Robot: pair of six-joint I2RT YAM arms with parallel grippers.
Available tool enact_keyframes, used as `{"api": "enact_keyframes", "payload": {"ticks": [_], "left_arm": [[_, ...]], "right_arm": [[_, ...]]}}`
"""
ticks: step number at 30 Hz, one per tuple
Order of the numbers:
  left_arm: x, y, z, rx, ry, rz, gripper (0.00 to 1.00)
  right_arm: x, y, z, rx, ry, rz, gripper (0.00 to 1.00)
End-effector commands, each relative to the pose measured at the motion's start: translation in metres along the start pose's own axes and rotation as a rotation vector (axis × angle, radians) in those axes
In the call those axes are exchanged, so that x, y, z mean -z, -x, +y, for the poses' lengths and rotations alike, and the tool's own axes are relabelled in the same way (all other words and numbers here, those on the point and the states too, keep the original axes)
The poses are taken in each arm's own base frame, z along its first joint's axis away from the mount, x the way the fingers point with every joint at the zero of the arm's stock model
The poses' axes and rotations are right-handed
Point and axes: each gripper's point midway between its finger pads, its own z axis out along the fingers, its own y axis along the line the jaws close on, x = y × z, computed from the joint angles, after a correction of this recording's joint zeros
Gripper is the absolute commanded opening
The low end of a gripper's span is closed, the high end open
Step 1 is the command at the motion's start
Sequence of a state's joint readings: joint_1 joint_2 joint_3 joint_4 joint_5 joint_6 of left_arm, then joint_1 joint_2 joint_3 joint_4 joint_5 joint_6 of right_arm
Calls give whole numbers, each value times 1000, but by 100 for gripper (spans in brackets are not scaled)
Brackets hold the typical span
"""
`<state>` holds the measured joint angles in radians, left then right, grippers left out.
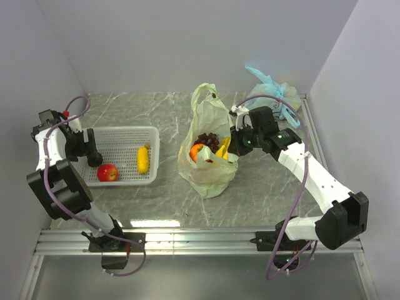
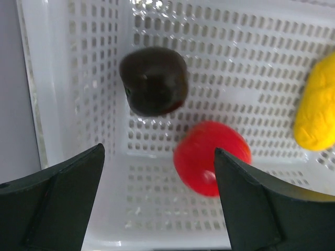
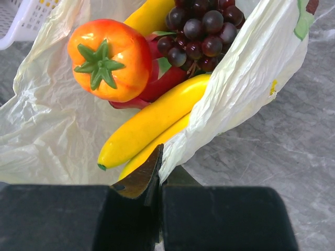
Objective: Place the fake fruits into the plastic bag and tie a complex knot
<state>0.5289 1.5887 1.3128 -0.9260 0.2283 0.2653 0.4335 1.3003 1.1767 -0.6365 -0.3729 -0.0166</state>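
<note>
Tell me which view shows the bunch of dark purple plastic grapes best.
The right wrist view: the bunch of dark purple plastic grapes is close and sharp inside the yellow-green plastic bag. The top external view shows the grapes only as a small dark cluster in the bag. The left wrist view lacks them.

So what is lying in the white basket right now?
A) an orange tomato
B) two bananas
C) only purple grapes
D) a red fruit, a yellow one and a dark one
D: the left wrist view shows a red fruit, a yellow one and a dark one lying in the white basket.
</note>
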Motion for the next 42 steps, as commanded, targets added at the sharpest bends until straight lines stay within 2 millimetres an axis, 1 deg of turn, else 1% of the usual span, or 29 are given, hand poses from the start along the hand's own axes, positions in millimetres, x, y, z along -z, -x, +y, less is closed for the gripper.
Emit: {"api": "enact_keyframes", "payload": {"ticks": [1, 5, 10, 14, 16, 17, 19, 20, 22, 23, 24, 26, 27, 28, 29, 30, 31, 32, 33, 34, 35, 36, 37, 38, 39, 40, 41, 42], "left_arm": [[-22, 20, 14, 11, 36, -54, 91], [-44, 25, 12, 28, 3, -48, 92], [-72, 33, 4, 14, -15, -42, 91], [-89, 28, 3, 11, -8, -8, 88], [-96, 24, 3, 18, -9, 9, 84], [-98, 22, 3, 21, -11, 15, 79], [-99, 22, 2, 16, -18, 10, 73], [-99, 24, 1, 12, -21, 7, 66], [-99, 29, -4, 3, -38, 3, 60], [-98, 30, -6, -2, -44, 6, 53], [-95, 30, -12, -11, -64, 10, 49], [-83, 42, -19, -27, -85, -17, 40], [-68, 47, -28, -36, -107, -37, 39], [-51, 64, -42, -49, -161, -91, 39], [-36, 74, -53, -67, -191, -126, 38], [-12, 88, -68, -95, -217, -187, 39], [12, 104, -102, -154, -300, -238, 39], [30, 113, -120, -188, -333, -278, 40], [55, 119, -157, -263, -394, -331, 40], [81, 133, -184, -304, -452, -405, 41], [96, 137, -206, -335, -495, -442, 43], [121, 135, -248, -411, -568, -488, 43], [136, 139, -271, -427, -614, -536, 43], [147, 135, -296, -458, -666, -553, 44], [157, 123, -333, -516, -740, -554, 44], [166, 117, -354, -496, -790, -544, 44], [170, 116, -371, -513, -813, -560, 44], [171, 100, -400, -546, -868, -532, 44]], "right_arm": [[3, 12, 3, 22, 16, -46, 0], [3, 9, 2, 19, 17, -38, 0], [1, 6, 1, 19, 17, -28, 0], [-1, 4, -1, 20, 13, -17, 0], [-1, 4, -1, 23, 12, -17, 0], [-2, 4, -2, 21, 9, -14, 0], [-2, 5, -2, 21, 11, -14, 0], [-3, 5, -1, 20, 13, -12, 0], [-4, 6, -1, 17, 17, -13, 0], [-4, 5, -1, 15, 18, -11, 0], [-4, 6, -1, 17, 18, -12, 0], [-4, 6, -2, 18, 12, -14, 0], [-3, 7, -2, 19, 9, -19, 0], [-3, 7, -2, 19, 9, -19, 0], [-4, 8, -2, 17, 9, -21, 0], [-4, 8, -2, 15, 11, -23, 0], [-4, 9, -1, 13, 12, -24, 0], [-5, 11, -1, 4, 17, -27, 0], [-6, 11, 0, 0, 20, -25, 0], [-5, 13, 1, -1, 23, -31, 0], [-5, 13, 1, -6, 24, -31, 0], [-5, 14, 1, -8, 25, -34, 0], [-4, 16, 1, -6, 24, -39, 0], [-3, 17, 2, -3, 25, -46, 0], [-2, 18, 1, -3, 21, -48, 0], [-2, 18, 1, -1, 18, -51, 0], [-1, 19, -1, -1, 8, -61, 0], [-1, 19, -2, 0, 6, -66, 0]]}}
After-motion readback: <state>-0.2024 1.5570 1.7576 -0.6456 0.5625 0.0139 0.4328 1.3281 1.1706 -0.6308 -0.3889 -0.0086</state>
